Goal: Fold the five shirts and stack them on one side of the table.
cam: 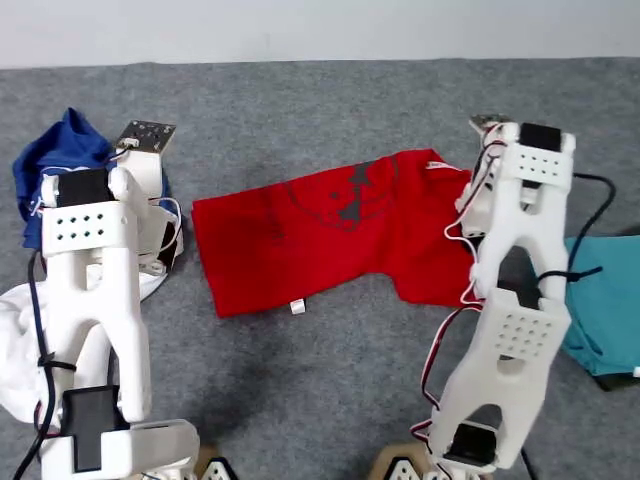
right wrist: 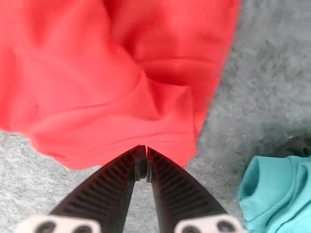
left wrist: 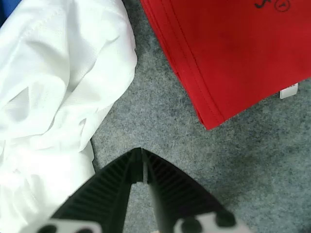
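red shirt (cam: 330, 235) lies spread flat mid-table, long axis running side to side between the two arms, one end toward each. right gripper (right wrist: 146, 148) has jaws pressed together with tips right over the hem at its end of the shirt, no cloth seen pinched, so it looks the nearer arm for a grab. left gripper (left wrist: 142, 158) is closed too, over bare table (left wrist: 160, 126) between white shirt (left wrist: 48, 97) and the red corner, touching neither.
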`<action>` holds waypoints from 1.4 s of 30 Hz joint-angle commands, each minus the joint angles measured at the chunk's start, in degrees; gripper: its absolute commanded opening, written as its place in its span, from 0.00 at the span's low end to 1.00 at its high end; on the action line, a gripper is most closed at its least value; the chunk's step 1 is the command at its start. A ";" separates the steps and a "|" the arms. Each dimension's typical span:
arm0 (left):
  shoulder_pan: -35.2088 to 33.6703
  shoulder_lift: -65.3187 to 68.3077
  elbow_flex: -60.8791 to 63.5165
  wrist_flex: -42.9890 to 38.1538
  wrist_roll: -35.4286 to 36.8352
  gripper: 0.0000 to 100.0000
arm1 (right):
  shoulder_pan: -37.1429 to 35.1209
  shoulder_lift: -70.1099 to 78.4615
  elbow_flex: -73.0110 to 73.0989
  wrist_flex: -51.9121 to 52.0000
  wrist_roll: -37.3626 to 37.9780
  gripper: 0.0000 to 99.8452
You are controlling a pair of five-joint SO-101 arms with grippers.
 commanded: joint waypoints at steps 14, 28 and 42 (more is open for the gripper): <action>0.53 -2.37 -0.31 -0.35 0.26 0.00 | 3.91 3.91 -1.14 0.04 0.62 0.11; 0.53 -2.37 -0.31 -0.35 0.26 0.00 | 4.09 5.93 -1.14 -1.45 0.35 0.11; 0.53 -2.37 -0.31 -0.35 0.26 0.00 | 3.82 12.26 -1.14 -4.79 0.79 0.11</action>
